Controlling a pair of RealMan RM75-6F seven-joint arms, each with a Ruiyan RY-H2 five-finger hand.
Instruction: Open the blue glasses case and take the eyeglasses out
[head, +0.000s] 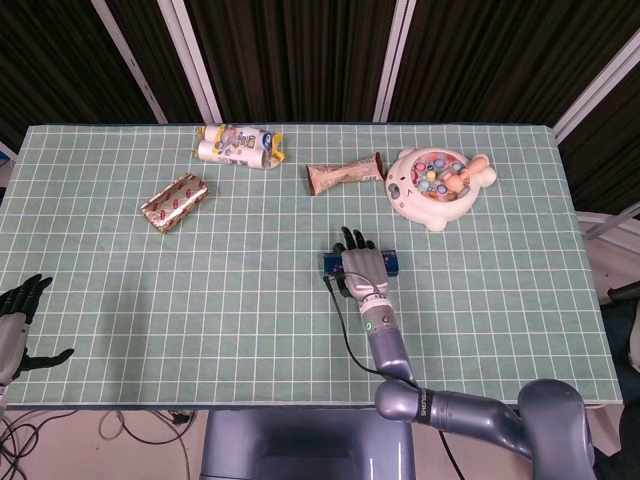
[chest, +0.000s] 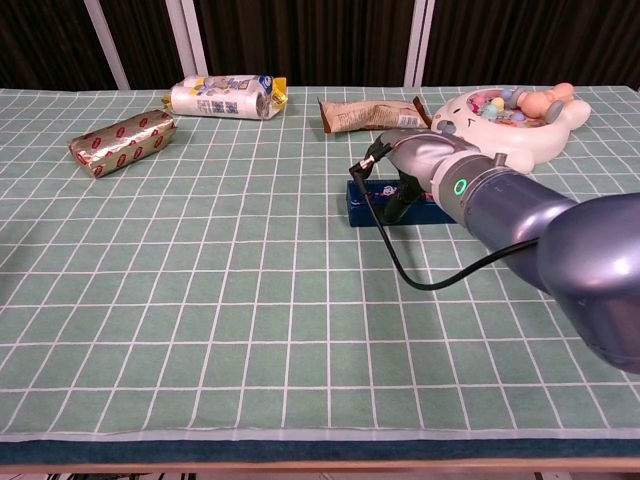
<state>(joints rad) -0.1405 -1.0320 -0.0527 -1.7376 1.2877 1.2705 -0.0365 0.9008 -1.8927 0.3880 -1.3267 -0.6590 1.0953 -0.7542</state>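
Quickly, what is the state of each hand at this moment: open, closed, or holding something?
Left hand: open, fingers spread, holding nothing.
Right hand: lies over the blue glasses case; whether it grips the case cannot be told.

The right hand (head: 361, 267) lies over the blue glasses case (head: 391, 262), hiding most of its lid in both views, so whether the case is shut and how the fingers (head: 347, 238) meet it cannot be told. At about 8 o'clock in the head view the left hand (head: 18, 318) is cut off by the picture's edge, and the chest view does not show it. The print on the case is too small to read.
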